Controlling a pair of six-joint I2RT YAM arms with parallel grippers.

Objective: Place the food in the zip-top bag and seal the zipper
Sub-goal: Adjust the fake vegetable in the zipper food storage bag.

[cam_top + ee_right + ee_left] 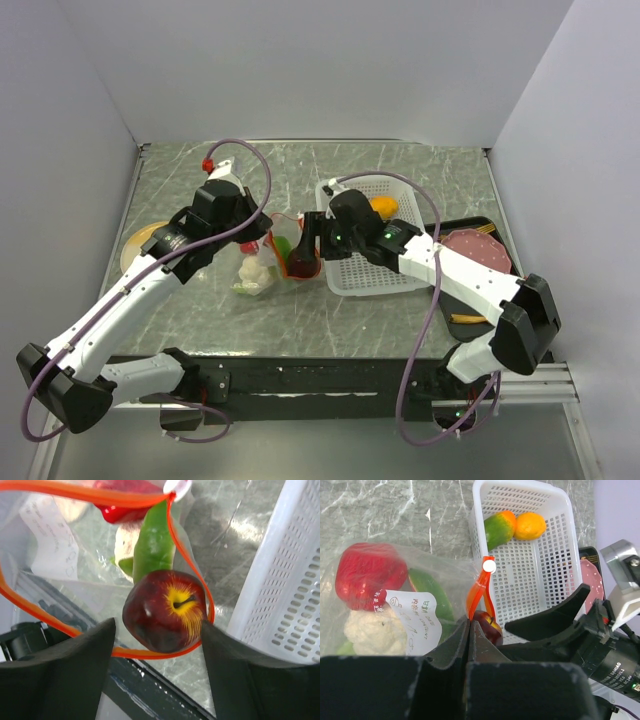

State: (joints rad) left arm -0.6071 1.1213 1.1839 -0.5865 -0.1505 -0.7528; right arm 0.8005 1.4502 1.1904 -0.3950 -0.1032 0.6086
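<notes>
The clear zip-top bag (258, 268) lies between the arms, left of the white basket (345, 285). In the left wrist view it holds the red pepper (370, 575), the cauliflower (372, 630) and the long green pepper. My left gripper (470, 622) is shut on the orange-red zipper (480, 592) at the bag's mouth. My right gripper (157, 630) is open astride the dark red apple (162, 610), which sits in the ring of the open zipper (75, 490). The mango (498, 527) and the orange (530, 525) lie in the basket.
A black tray at the right holds the pink slab (478, 247) and thin yellow sticks (467, 319). A tan plate (135, 245) lies at the left edge. The basket wall (285, 580) stands close on the right of my right gripper.
</notes>
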